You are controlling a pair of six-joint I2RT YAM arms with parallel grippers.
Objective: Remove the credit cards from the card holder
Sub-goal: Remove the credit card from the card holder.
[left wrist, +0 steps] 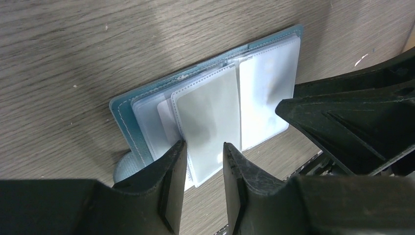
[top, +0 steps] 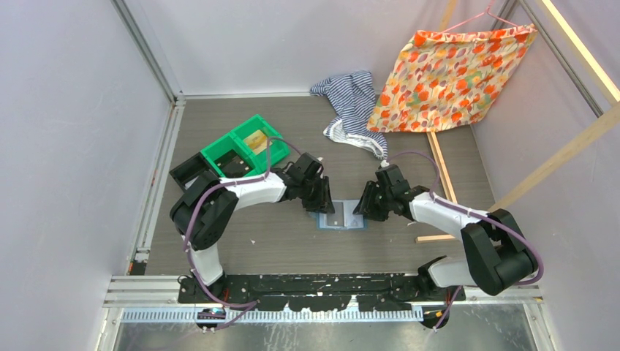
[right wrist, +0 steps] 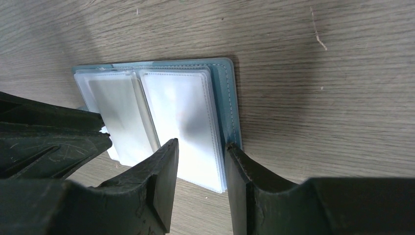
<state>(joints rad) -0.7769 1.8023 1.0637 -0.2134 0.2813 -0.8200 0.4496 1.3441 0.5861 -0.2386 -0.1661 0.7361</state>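
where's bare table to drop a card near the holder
Bare table lies between the card holder and the arm bases, and behind it up to the green bin and striped cloth. Crowded at the holder, left gripper and right gripper flanking it.

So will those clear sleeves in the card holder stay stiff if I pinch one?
Probably floppy: the sleeves look thin and lie fanned at different angles. Likely slippery, given their glossy sheen. The card holder looks light and may slide along.

no legible text, labels or numbers
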